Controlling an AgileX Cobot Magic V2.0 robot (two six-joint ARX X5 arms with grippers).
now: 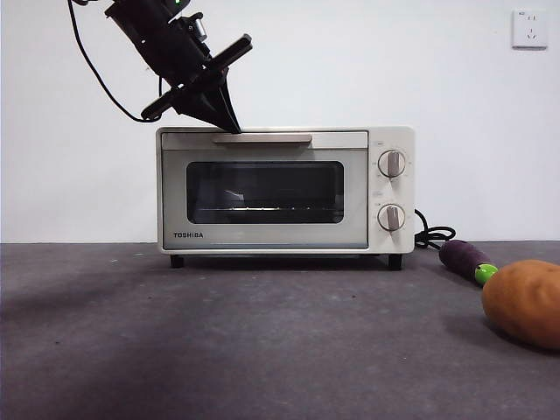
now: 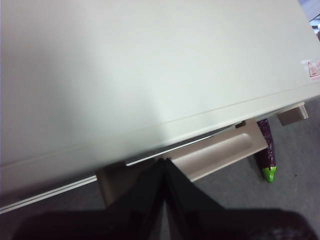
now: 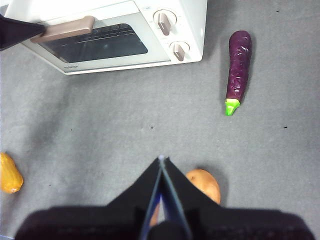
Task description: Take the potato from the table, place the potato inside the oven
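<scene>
The potato (image 1: 525, 302) lies on the table (image 1: 262, 350) at the front right; in the right wrist view the potato (image 3: 205, 184) shows partly behind my right gripper (image 3: 161, 159), which hovers above it, shut and holding nothing. The oven (image 1: 284, 188) stands at the back with its door closed. My left gripper (image 1: 229, 122) is shut, its tips touching the top edge of the door just above the left part of the beige handle (image 1: 262, 138). In the left wrist view my left gripper (image 2: 164, 161) sits between the oven's top (image 2: 150, 75) and the handle (image 2: 220, 152).
A purple eggplant (image 1: 466, 259) with a green tip lies right of the oven, beside its black power cord (image 1: 433, 236). An orange-yellow vegetable (image 3: 9, 174) lies at the table's front, left of the potato. A wall socket (image 1: 529, 28) is at the upper right.
</scene>
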